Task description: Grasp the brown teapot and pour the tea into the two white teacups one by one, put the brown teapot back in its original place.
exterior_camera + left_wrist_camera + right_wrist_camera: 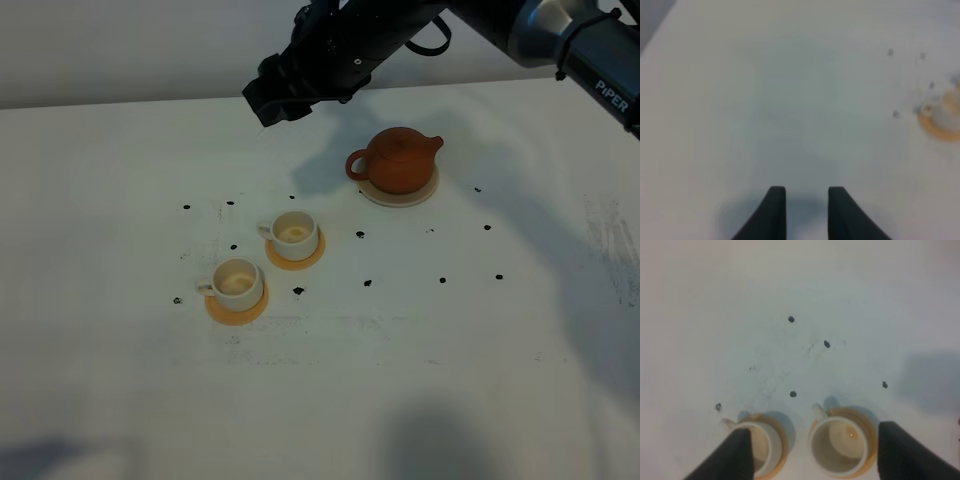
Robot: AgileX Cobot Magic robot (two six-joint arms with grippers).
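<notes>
brown teapot (pixel 400 158): upright on beige coaster (pixel 428 190), upper right of centre, nothing gripping it
white teacups (pixel 294 233) (pixel 238 282): on orange coasters (pixel 296 263) (pixel 236 314), left of centre
left gripper (pixel 806 192): jaws clenched, empty, over bare table (pixel 765 100)
right gripper (pixel 814 429): jaws released wide, above the white teacups

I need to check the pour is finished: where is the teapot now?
In the high view the teapot sits on its beige coaster right of centre, behind and right of the two white cups.

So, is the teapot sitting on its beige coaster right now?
Yes, the brown teapot sits upright on the pale beige coaster, with nothing gripping it.
</notes>
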